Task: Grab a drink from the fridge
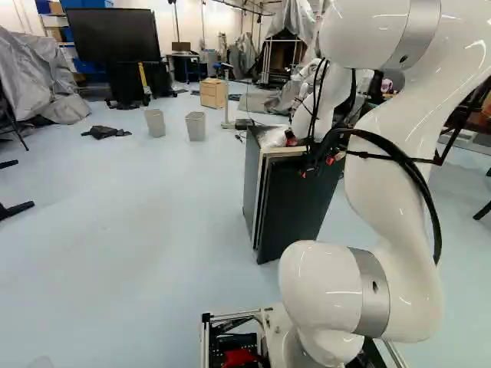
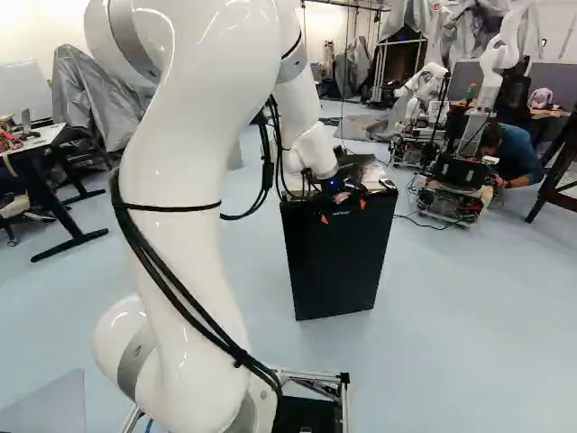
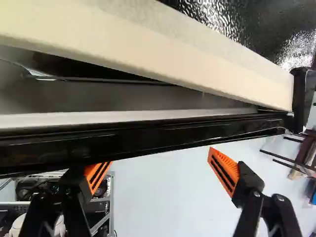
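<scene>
The gripper [image 2: 343, 212] has its fingers spread wide apart at the top of the fridge [image 2: 338, 262]. The fridge's door [image 3: 163, 136] stands ajar, its edge running across just ahead of both fingertips and partly hiding one orange pad [image 3: 98, 176].

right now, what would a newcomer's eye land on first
The white arm looms largest, right of the middle in the left base view. Ahead stands the black mini fridge, its door ajar. By that door, the wrist view shows the open gripper with orange pads.
</scene>
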Controlling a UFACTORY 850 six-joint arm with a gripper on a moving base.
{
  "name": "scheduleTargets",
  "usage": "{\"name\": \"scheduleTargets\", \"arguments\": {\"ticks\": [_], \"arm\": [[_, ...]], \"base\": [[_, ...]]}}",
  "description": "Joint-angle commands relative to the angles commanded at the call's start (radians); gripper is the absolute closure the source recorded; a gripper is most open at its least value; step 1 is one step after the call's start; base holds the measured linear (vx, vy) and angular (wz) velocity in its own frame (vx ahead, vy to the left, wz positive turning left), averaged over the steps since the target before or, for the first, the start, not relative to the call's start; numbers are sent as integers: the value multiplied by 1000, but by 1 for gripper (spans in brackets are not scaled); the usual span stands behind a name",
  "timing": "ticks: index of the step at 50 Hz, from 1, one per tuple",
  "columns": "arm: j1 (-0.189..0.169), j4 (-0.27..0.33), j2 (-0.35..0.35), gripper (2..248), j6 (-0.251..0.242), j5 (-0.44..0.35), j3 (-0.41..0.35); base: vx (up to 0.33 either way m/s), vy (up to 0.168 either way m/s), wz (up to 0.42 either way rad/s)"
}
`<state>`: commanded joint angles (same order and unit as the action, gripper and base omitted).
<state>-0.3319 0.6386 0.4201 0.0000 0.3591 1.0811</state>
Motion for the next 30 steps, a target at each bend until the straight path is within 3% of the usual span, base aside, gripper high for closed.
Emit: {"name": "scheduleTargets", "arguments": {"ticks": [30], "arm": [[11, 0, 38, 3, 0, -2, 51]], "base": [[0, 0, 0]]}}
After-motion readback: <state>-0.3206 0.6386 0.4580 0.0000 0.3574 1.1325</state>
